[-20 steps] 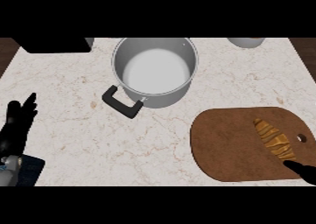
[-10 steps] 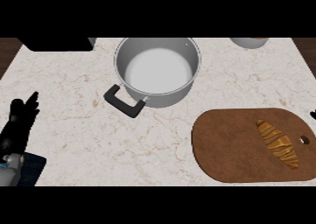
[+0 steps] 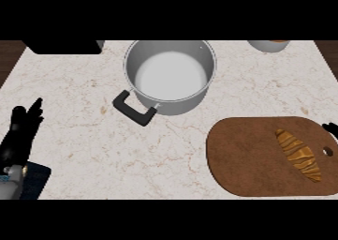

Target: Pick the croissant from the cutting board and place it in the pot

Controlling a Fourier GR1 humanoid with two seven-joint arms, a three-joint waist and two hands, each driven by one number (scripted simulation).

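A golden croissant (image 3: 299,154) lies lengthwise on the right half of the round brown cutting board (image 3: 244,157), at the counter's right front. The steel pot (image 3: 172,104) stands farther back at the centre, nothing inside it, its black handle (image 3: 134,108) pointing front-left. Only a black tip of my right hand (image 3: 335,128) shows at the picture's right edge, just beyond the board's rim and apart from the croissant. My left hand (image 3: 22,132) rests open at the left edge, fingers up, holding nothing.
A dark block (image 3: 64,46) sits at the back left of the marble counter, and a grey bowl (image 3: 269,45) at the back right. A dark blue patch (image 3: 34,176) lies by my left forearm.
My right hand, whose fingers reached over the board's right rim beside the croissant a second ago, has drawn back to the right edge. The croissant, pot and left hand have not moved.
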